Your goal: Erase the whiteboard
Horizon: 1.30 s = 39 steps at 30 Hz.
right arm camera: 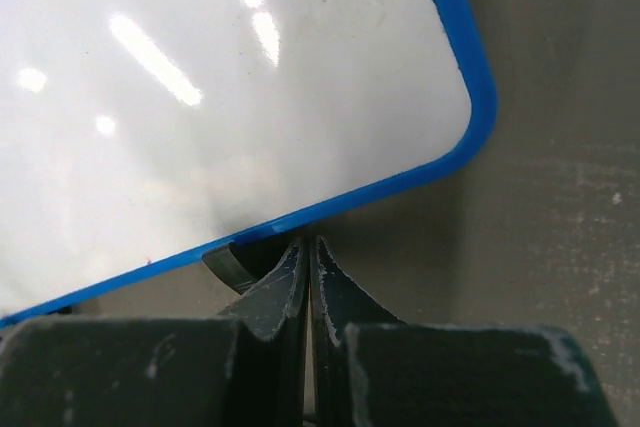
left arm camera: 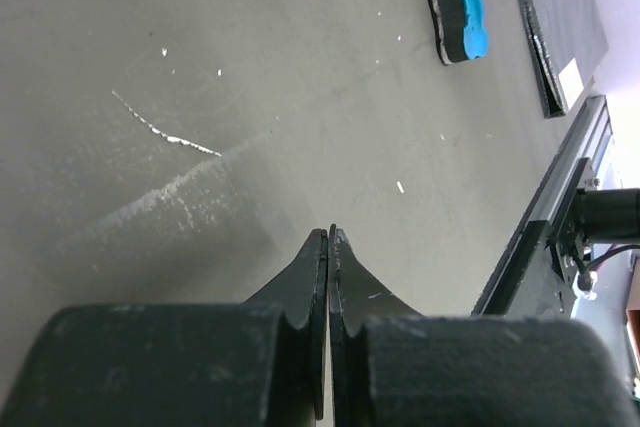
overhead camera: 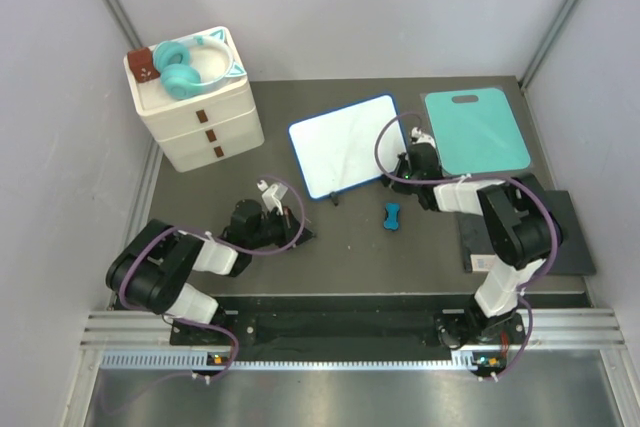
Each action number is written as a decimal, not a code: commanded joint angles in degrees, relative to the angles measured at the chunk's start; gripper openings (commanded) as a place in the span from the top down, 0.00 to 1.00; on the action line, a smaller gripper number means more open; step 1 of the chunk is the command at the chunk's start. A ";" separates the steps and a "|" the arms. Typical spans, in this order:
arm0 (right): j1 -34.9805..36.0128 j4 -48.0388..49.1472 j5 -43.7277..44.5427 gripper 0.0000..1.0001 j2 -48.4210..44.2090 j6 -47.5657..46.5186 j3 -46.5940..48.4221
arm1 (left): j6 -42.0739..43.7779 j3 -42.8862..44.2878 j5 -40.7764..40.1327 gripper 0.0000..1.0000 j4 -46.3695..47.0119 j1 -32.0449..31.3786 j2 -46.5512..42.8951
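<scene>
The whiteboard (overhead camera: 345,144) lies in the middle of the table, white with a blue rim and no marks showing. In the right wrist view its face (right arm camera: 220,77) fills the upper frame, and a black foot (right arm camera: 233,263) shows under its near edge. My right gripper (overhead camera: 397,169) is shut and empty, its tips (right arm camera: 307,240) just at that edge by the foot. A blue and black eraser (overhead camera: 392,215) lies on the table near the board's near right corner; it also shows in the left wrist view (left arm camera: 460,2). My left gripper (overhead camera: 300,237) is shut and empty, low over bare table (left arm camera: 329,232).
A teal mat (overhead camera: 475,132) with a handle slot lies at the back right. A white drawer unit (overhead camera: 205,117) with teal headphones (overhead camera: 185,69) on top stands at the back left. A dark flat pad (overhead camera: 540,232) lies at the right.
</scene>
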 commanded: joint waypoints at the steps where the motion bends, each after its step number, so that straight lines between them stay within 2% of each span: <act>1: 3.22 -0.09 -0.84 1.00 -0.03 -0.35 1.90 | 1.97 0.90 -0.73 1.00 -1.35 -0.19 -1.78; 15: 7.36 2.12 0.30 1.00 -2.75 2.11 -2.58 | 2.94 2.21 -2.75 1.00 -7.84 -0.19 -6.96; 20: 7.44 0.18 1.79 1.00 -10.21 1.50 -4.86 | 2.67 3.97 -3.36 0.99 -12.94 -0.19 -11.26; 22: 7.53 -2.44 2.15 1.00 -13.98 1.32 -5.92 | 3.28 5.64 -3.80 0.89 -17.49 -0.10 -14.78; 23: 7.53 -3.76 2.58 1.00 -17.66 1.15 -6.53 | 3.72 6.95 -4.50 0.73 -19.09 -0.10 -17.14; 26: 7.71 -9.12 3.37 1.00 -26.09 0.53 -7.32 | 4.96 9.50 -7.91 0.43 -24.89 -0.10 -21.45; 27: 7.71 -10.44 3.73 0.94 -27.96 0.36 -7.50 | 5.22 10.20 -8.98 0.30 -26.64 -0.02 -22.25; 28: 7.71 -13.85 4.17 0.89 -29.81 0.35 -7.50 | 6.18 10.91 -9.95 0.24 -29.53 0.16 -22.87; 29: 7.71 -14.84 5.56 0.73 -33.57 0.18 -7.50 | 6.54 12.48 -11.87 0.18 -31.30 0.16 -23.66; 30: 7.71 -17.46 6.18 0.64 -35.26 0.09 -7.67 | 7.58 13.54 -12.76 0.08 -32.89 0.25 -23.84; 31: 7.71 -20.01 6.80 0.54 -37.36 -0.52 -7.85 | 8.03 14.68 -13.46 0.06 -36.99 0.51 -23.84; 32: 7.71 -21.52 8.72 0.36 -40.69 -0.70 -8.03 | 8.56 16.61 -14.86 0.05 -38.51 0.60 -23.67; 34: 7.71 -23.98 11.53 0.22 -43.87 -1.66 -7.94 | 9.44 18.99 -16.01 0.01 -42.46 1.04 -23.40; 35: 7.71 -27.04 12.86 0.08 -45.02 -1.67 -7.77 | 9.53 19.70 -17.33 0.01 -43.53 1.21 -22.88; 36: 7.71 -28.02 13.74 0.01 -47.03 -1.93 -7.68 | 9.18 20.31 -17.60 0.01 -44.58 1.56 -22.52; 39: 7.53 -31.54 17.78 0.01 -48.10 -3.77 -6.80 | 8.74 22.25 -16.38 0.01 -45.91 3.67 -20.24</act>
